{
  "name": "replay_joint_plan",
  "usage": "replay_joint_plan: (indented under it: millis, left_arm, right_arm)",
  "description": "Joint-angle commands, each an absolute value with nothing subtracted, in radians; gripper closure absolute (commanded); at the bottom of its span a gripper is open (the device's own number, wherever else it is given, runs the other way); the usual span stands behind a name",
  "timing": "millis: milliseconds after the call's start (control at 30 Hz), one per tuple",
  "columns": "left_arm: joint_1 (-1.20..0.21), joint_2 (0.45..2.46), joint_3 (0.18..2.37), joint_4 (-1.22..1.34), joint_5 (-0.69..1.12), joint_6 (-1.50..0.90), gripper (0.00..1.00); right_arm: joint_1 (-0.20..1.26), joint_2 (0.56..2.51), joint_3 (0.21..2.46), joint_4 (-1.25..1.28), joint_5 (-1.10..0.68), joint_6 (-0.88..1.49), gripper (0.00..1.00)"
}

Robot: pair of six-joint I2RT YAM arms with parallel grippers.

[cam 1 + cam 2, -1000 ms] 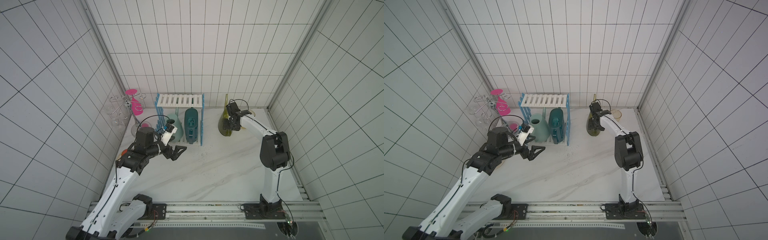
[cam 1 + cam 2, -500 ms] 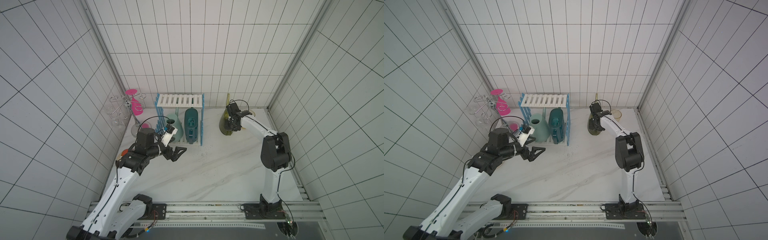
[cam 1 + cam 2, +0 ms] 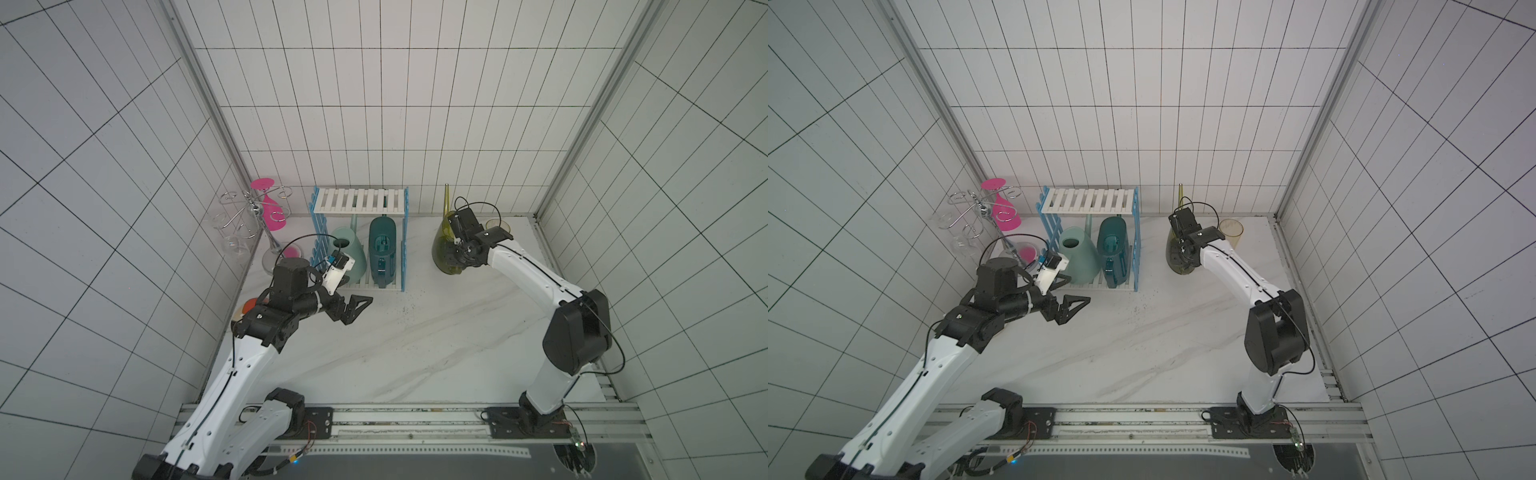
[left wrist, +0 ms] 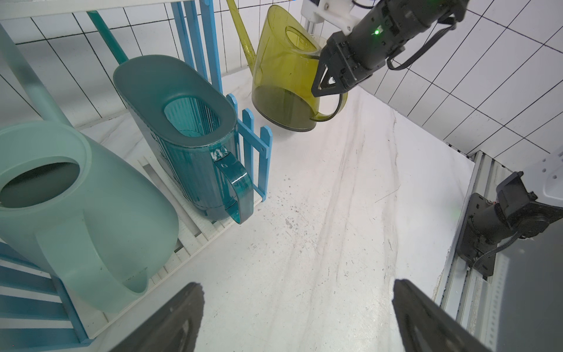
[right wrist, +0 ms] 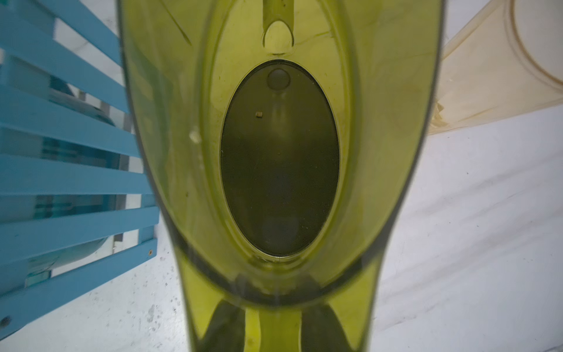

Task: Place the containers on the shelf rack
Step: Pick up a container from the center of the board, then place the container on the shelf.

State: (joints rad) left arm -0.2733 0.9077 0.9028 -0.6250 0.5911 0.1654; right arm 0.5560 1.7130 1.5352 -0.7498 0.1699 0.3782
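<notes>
In both top views the shelf rack [image 3: 359,200] stands against the back wall, just above the frame's centre. The mint watering can [image 3: 351,253] and the dark teal watering can [image 3: 382,249] sit side by side on its lower shelf, spouts toward the wall. The olive watering can [image 3: 446,249] is off the rack, to its right in the frame, near a yellow cup [image 3: 498,226] on the white table [image 3: 436,340]. The right gripper [image 4: 319,90] is closed on this can's handle; its fingers [image 5: 323,326] show dark through the plastic on either side. The left gripper [image 3: 353,309] hangs wide open and empty, just below the rack's front edge.
</notes>
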Motion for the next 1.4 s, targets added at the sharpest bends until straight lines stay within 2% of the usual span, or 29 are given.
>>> replay_joint_plan:
  millis: [0,333,733,1100,1367]
  left_arm:
    - [-0.261,0.894,0.897,-0.615,0.583,0.156,0.01]
    - [-0.239,0.885,0.888,-0.605,0.575,0.141,0.01]
    - [-0.229,0.876,0.881,-0.598,0.565,0.133,0.01]
    - [-0.221,0.866,0.870,-0.580,0.524,0.114,0.01]
    - [-0.219,0.866,0.868,-0.578,0.527,0.114,0.01]
  right_arm:
    - [0.577,1.607,1.514,-0.727,0.236,0.403,1.00]
    - [0.650,1.443,1.578,-0.833,0.267,0.400,1.00]
    - [0.815,1.490,1.861,-0.954,0.342,0.374,1.00]
    - [0.938,1.674,2.155,-0.971,0.356,0.334,1.00]
    - [0.946,1.868,2.429,-0.990,0.335,0.283,1.00]
